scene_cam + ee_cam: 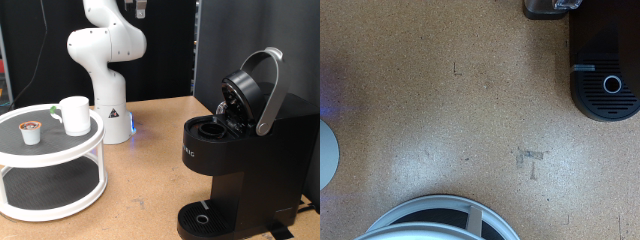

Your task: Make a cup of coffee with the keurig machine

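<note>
The keurig machine [235,150] is seen lid-raised at the exterior view's four o'clock; the cup [74,114] rests on a tiered white stand [50,150] at nine o'clock. The pincer is partly in frame, its state untellable

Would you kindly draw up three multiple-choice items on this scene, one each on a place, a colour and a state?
1. Where does the cup stand?
A. on the two-tier stand's top shelf
B. on the machine's base
C. on the wooden table

2. What colour is the keurig machine?
A. white
B. black
C. red

3. How is the machine's lid?
A. shut
B. removed
C. raised open

Key: 1 A, the cup sits on the top shelf beside the pod. 2 B, its body is black throughout. 3 C, the lid tilts up, leaving the chamber open. The pincer shows in part at the exterior view's top edge.
</note>
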Motion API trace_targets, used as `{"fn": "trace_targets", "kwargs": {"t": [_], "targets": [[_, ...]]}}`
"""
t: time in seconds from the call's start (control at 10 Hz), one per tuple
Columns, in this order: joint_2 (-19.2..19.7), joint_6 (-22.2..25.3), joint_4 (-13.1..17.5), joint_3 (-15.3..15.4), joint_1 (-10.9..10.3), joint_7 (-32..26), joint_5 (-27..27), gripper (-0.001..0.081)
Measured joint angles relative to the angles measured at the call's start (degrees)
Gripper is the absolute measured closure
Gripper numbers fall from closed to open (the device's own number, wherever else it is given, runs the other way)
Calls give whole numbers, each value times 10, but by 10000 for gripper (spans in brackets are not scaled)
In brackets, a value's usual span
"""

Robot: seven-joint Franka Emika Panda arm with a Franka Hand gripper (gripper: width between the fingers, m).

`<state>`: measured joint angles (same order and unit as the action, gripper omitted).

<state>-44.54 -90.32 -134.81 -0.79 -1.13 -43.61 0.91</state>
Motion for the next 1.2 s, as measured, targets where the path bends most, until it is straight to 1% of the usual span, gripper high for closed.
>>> {"fn": "trace_targets", "kwargs": {"t": [0.1, 0.2, 0.4, 0.7, 0.8, 1.0, 1.1, 1.2], "targets": [[0, 0, 0, -3, 0, -3, 1, 3], [0, 0, 1, -12, 0, -13, 2, 3], [1, 0, 8, -46, 2, -40, -1, 3], [12, 22, 32, -92, 12, -100, -58, 3], [17, 26, 39, -100, 13, -114, -63, 3], [18, 26, 35, -100, 13, -120, -63, 3], [19, 19, 31, -107, 14, -132, -66, 3], [20, 4, 24, -120, 15, -145, -76, 3]]}}
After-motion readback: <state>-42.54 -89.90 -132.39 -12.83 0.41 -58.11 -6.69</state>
